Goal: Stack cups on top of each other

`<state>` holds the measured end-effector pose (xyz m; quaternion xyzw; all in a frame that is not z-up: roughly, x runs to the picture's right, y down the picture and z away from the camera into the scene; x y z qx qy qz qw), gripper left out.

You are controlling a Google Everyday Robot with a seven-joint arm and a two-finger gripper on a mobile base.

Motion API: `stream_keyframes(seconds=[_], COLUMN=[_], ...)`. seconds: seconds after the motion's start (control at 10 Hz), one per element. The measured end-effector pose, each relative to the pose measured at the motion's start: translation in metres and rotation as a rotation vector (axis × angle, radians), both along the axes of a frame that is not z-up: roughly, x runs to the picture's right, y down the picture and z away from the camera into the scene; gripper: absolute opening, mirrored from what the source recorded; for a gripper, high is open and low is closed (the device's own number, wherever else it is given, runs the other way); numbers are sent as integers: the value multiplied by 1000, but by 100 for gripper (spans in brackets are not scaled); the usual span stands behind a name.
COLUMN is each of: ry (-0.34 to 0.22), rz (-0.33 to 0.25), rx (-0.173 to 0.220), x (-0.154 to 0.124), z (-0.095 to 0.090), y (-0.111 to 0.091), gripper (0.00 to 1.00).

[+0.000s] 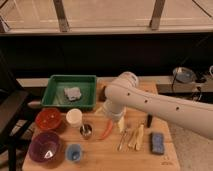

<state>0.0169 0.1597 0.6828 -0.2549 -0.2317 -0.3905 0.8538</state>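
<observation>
While nothing is stacked yet, three cups stand apart at the left of the wooden board (102,159): cream-white cup (74,117) upright, shiny steel cup (86,131) just beside it, short light-blue cup (74,152) nearer the front. Gripper (120,122) hangs right of the steel cup; it is open and empty. All stacking remains.

Cream-white cup (74,117), steel-grey cup (86,131), light-blue cup (74,152) (green tray (70,78) behind); white gripper (121,123) over the tan board (100,161).

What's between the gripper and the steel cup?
Camera view: a curved orange-red item lies between the gripper, high over the board, and the steel cup.
</observation>
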Motion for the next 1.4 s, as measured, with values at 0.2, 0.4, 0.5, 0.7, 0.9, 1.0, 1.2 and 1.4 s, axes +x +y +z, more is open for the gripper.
stream_keyframes(seconds=[0.2, 0.4, 0.5, 0.7, 0.9, 1.0, 1.2, 1.4], ry=[-2, -40, -75, -143, -195, -210, -215, -204], rz=[-13, -96, -147, -208, -250, -254, -245, -225], rx=[-2, -3, -7, -28, -45, -58, -73, -65], x=[-1, -17, -37, -69, -90, -93, -88, -79], z=[1, 6, 11, 24, 36, 41, 49, 49], y=[1, 17, 29, 54, 73, 78, 84, 79], gripper=[80, 80, 80, 80, 80, 80, 80, 80])
